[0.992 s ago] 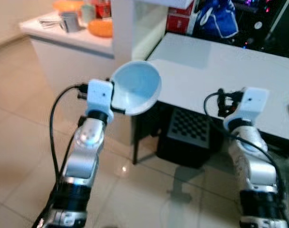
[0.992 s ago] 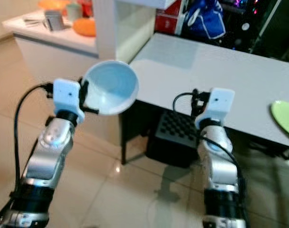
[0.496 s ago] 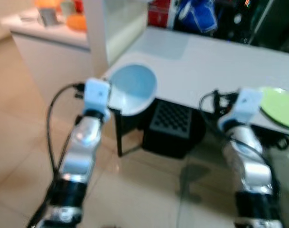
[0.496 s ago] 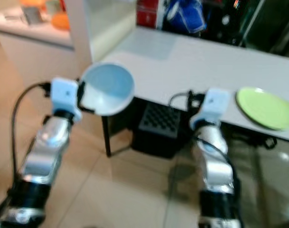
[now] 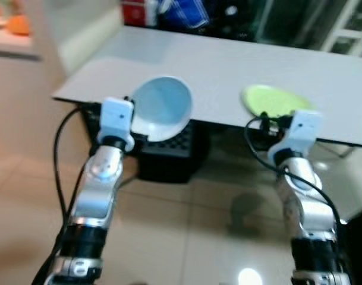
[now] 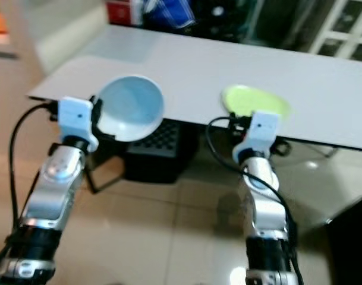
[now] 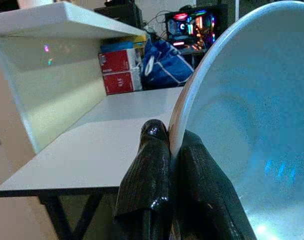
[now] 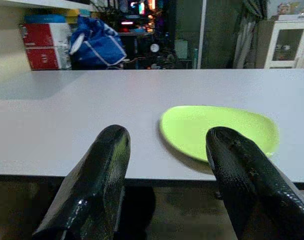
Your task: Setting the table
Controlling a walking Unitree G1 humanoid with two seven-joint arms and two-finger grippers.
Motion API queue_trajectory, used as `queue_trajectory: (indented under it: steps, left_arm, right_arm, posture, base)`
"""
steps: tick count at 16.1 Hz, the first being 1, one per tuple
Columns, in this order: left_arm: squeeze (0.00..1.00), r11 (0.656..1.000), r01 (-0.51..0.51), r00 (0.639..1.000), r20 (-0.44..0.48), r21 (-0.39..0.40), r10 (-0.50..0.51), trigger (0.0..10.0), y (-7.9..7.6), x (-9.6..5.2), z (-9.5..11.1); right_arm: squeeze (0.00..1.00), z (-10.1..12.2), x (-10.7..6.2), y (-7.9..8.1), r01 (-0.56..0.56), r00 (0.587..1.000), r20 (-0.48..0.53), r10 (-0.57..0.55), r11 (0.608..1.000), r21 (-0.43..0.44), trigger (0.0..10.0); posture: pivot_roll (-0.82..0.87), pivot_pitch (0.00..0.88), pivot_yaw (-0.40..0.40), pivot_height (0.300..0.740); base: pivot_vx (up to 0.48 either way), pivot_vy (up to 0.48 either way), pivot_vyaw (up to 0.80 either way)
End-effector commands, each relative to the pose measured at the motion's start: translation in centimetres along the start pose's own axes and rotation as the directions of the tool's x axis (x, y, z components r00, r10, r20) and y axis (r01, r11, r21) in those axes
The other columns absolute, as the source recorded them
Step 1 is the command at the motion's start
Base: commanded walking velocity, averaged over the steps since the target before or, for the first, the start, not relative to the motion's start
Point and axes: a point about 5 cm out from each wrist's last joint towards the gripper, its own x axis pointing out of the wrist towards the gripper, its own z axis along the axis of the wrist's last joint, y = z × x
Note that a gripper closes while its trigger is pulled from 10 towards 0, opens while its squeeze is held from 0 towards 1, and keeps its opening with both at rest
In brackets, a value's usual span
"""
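Left gripper [image 7: 169, 150] jaws pinch rim of pale-blue bowl [image 5: 161, 108]: rigid, smooth, prob. slippery, breakable; rim grip apt. Right gripper [image 8: 166, 165] jaws spread, empty, facing green plate [image 8: 219, 131] on tabletop [image 5: 228, 65].

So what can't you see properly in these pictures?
- Bowl: in the left wrist view, its far side is cut off by the picture's edge.
- Red boxes behind the table: the print is too small to read.
- Black crate under the table: partly hidden by the bowl and tabletop in the left eye view.
- Plate: its near edge is hidden by the right arm in the eye views, which are blurred.
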Motion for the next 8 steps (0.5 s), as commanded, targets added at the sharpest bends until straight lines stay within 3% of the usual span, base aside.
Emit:
queue_trajectory:
  steps: [1, 4, 8]
  left_arm:
    - [0.0, 1.0, 0.017, 0.999, 0.051, -0.005, -0.016, 10.0, -0.51, 0.56, 1.17]
    - [0.0, 1.0, 0.012, 0.999, 0.047, 0.001, -0.012, 10.0, -0.46, 0.16, 0.83]
    - [0.0, 1.0, 0.014, 0.999, 0.041, -0.008, -0.013, 10.0, -0.53, 0.49, 0.79]
  right_arm:
    - [0.0, 0.35, 0.29, -0.31, 0.002, 1.0, 0.009, -0.002, 1.0, 0.004, 10.0]
    - [0.0, -0.55, -0.33, -0.39, 0.01, 1.0, -0.011, -0.01, 1.0, 0.01, 10.0]
    - [0.0, 0.12, 0.02, -0.12, -0.003, 1.0, 0.008, 0.003, 1.0, 0.006, 10.0]
  posture:
    - [0.05, 0.0, -0.04, 0.74]
    - [0.06, 0.0, -0.037, 0.74]
    - [0.04, 0.0, -0.031, 0.74]
  base:
    - [0.0, -0.334, -0.41]
    - [0.0, -0.337, -0.41]
    - [0.0, -0.223, 0.0]
